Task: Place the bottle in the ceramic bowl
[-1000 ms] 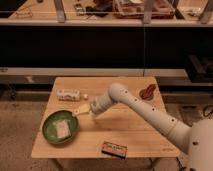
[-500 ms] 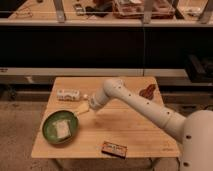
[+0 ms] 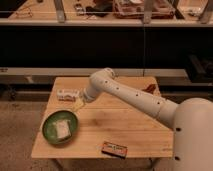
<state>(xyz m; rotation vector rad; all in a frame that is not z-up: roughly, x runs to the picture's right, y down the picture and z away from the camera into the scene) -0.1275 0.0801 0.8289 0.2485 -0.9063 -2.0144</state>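
The bottle (image 3: pixel 67 94) lies on its side near the back left of the wooden table, whitish with a pale label. The ceramic bowl (image 3: pixel 49 131) is green, sits at the front left and holds a pale square block (image 3: pixel 62 129). My gripper (image 3: pixel 77 104) is at the end of the white arm, low over the table. It is just right of and in front of the bottle, between the bottle and the bowl. I see nothing held in it.
A flat orange-red box (image 3: pixel 115 148) lies near the table's front edge. A small dark red object (image 3: pixel 149 90) lies at the back right. The wooden table (image 3: pixel 130 125) stands before dark shelving with cluttered upper shelves.
My gripper has moved back and left, from beside the bowl's right rim towards the bottle. The bottle, bowl and box have not moved.
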